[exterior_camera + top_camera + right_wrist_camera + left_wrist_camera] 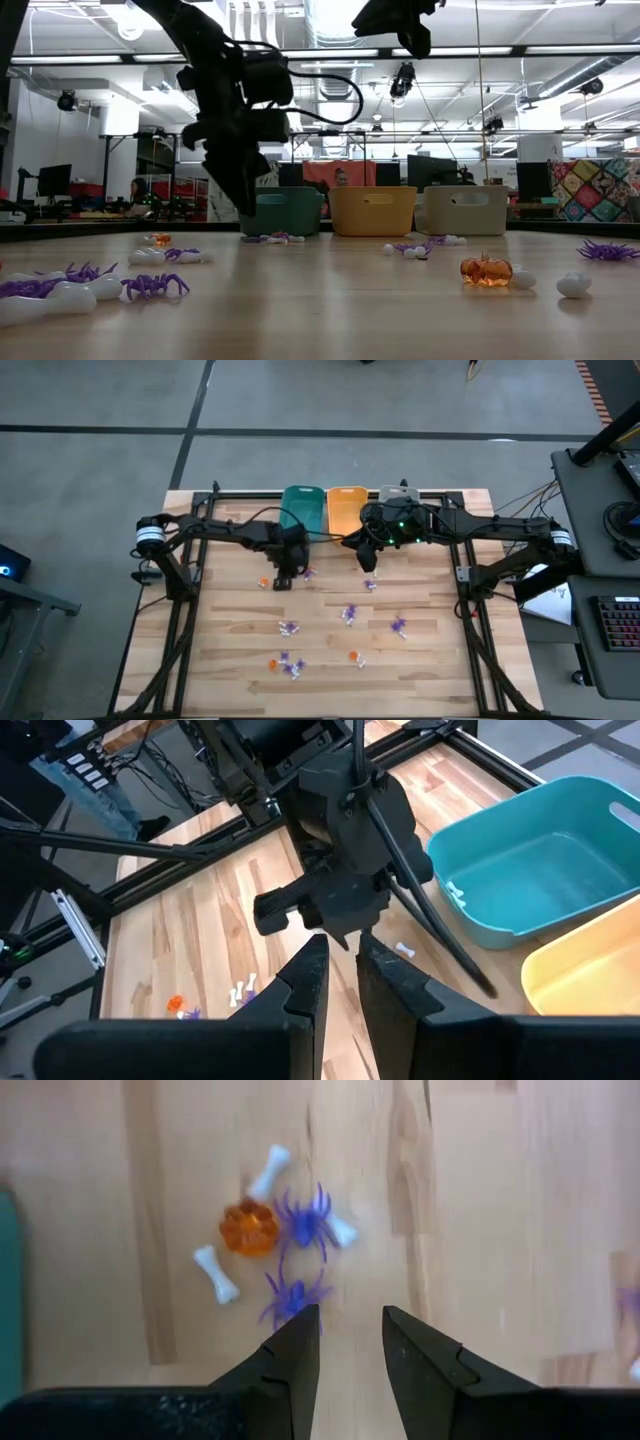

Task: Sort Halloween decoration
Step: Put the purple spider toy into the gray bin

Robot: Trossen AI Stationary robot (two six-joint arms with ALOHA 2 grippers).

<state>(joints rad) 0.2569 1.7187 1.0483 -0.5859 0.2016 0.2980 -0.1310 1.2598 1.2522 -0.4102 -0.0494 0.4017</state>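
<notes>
From above, the left gripper (284, 576) is hovering just in front of the teal bin (302, 508), the right gripper (369, 563) near the orange bin (346, 508) — trinkets (349, 614) scattered farther out. Left wrist: fingers (290, 1355) are standing apart, empty, near a purple spider (292, 1297) and orange pumpkin (248, 1228). Right wrist: fingers (305, 982) are gapped narrowly, holding nothing.

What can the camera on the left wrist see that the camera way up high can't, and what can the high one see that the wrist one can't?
Only the left wrist view shows shapes up close: an orange pumpkin, two purple spiders, white bones, and the gap between the left end effector's fingers.

Only the high view shows the whole table, the right end effector, the whole teal bin, orange bin and grey bin, and trinkets scattered farther away.

Both show the left end effector above that same little cluster on the wooden table.
</notes>
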